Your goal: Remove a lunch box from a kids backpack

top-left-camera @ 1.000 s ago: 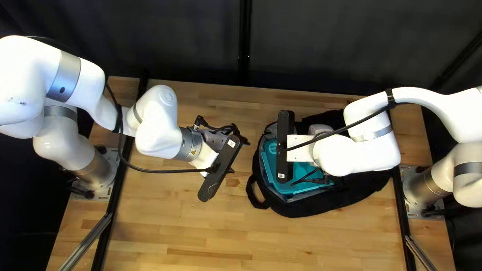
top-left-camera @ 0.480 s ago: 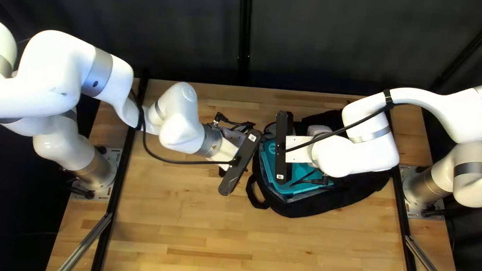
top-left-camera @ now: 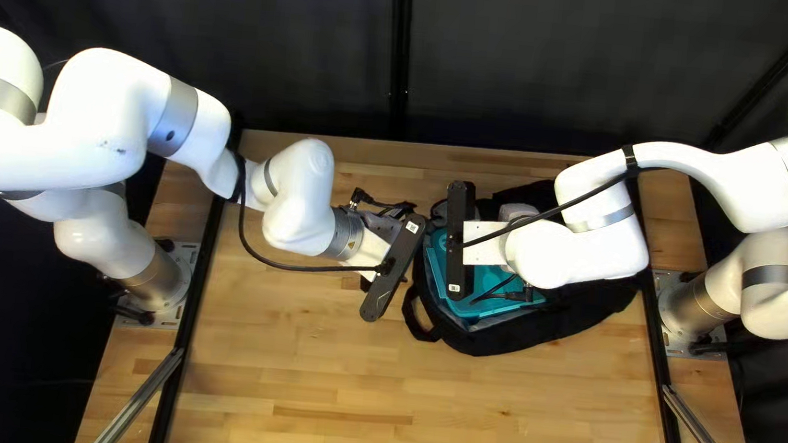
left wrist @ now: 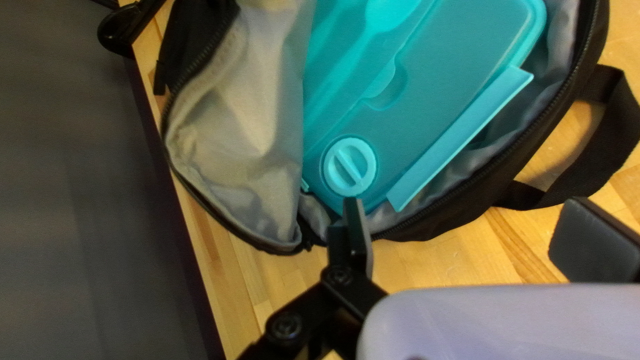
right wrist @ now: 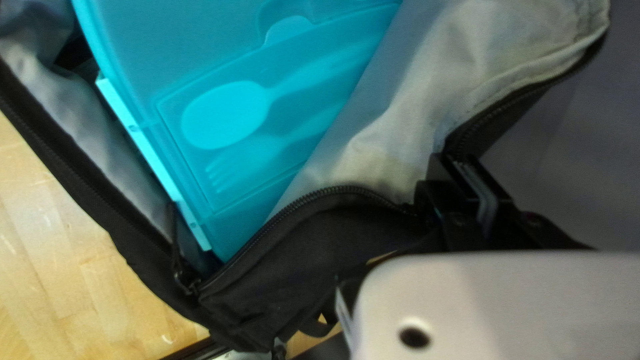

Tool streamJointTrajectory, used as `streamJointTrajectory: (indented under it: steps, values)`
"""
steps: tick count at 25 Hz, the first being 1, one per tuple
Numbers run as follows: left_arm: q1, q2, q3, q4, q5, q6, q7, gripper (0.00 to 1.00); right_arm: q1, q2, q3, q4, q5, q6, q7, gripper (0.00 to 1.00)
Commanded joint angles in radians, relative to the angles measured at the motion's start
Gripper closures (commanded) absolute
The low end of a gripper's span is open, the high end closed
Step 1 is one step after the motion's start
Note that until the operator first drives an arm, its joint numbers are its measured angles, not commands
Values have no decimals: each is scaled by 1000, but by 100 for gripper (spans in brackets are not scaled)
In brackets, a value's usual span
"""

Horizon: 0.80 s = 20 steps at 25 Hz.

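The teal lunch box [left wrist: 443, 100] lies inside the unzipped backpack [top-left-camera: 547, 335] on the worktop [top-left-camera: 320, 388].
Left pincer [top-left-camera: 373, 248] gapes wide, gripping nothing, near the bag; right pincer [top-left-camera: 485, 250] is pinched on the backpack's zippered edge.

This looks like a robotics lab: two white, jointed robot arms [top-left-camera: 99, 131] stand on bolted metal plates [top-left-camera: 168, 316] at either side of a pale, strip-wood table [top-left-camera: 320, 388], with black cables [top-left-camera: 298, 267] along them, silvery metal rails [top-left-camera: 138, 401] and dark curtains [top-left-camera: 543, 72] behind.
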Motion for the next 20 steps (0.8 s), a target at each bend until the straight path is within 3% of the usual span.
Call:
streamJointTrajectory:
  steps: [1, 10, 20]
  values:
    - [-6, 24, -7, 28, 72, 18, -80, 0, 0, 2, 0, 2, -1, 0, 1, 100]
    - [-15, 68, -39, 45, 324, 99, -376, 0, 1, -1, 1, 3, 1, 1, 1, 100]
    - [-28, 42, -57, 26, 363, 175, -456, 0, 1, 11, 3, 10, -3, 2, 5, 100]
